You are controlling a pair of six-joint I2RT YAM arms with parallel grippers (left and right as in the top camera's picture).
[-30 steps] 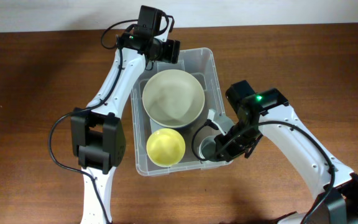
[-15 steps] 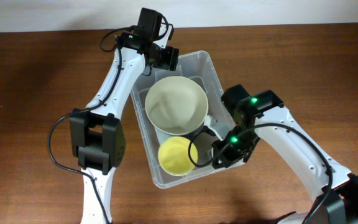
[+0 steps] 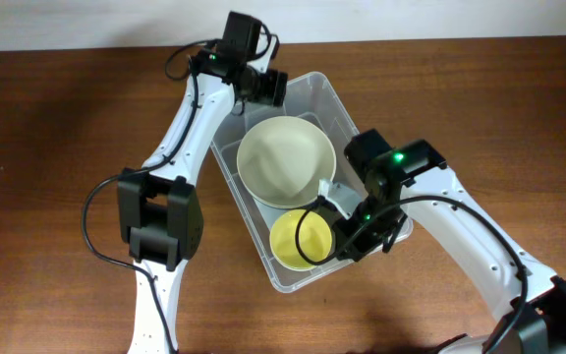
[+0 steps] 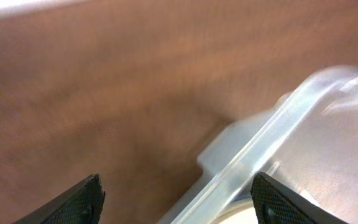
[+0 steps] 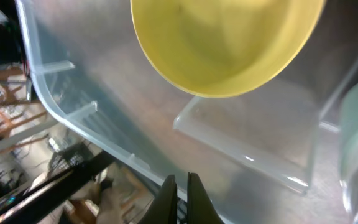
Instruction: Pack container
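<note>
Steadying the container [image 3: 346, 122], askew near the desk's middle, should go best if the wide left pincer [image 3: 266, 90] straddles its far rim while the closed right pincer [image 5: 179, 186] nudges gently beside the yellow bowl [image 3: 296, 239].

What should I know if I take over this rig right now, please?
Left gripper: open, astride the bin's far corner rim, holding nothing.
Right gripper: shut at the bin's near right wall; a grip on it is unclear.
Bin lies skewed on the table.
Done: white bowl and yellow bowl are inside.
Left: probably only to back both grippers off the bin.
</note>
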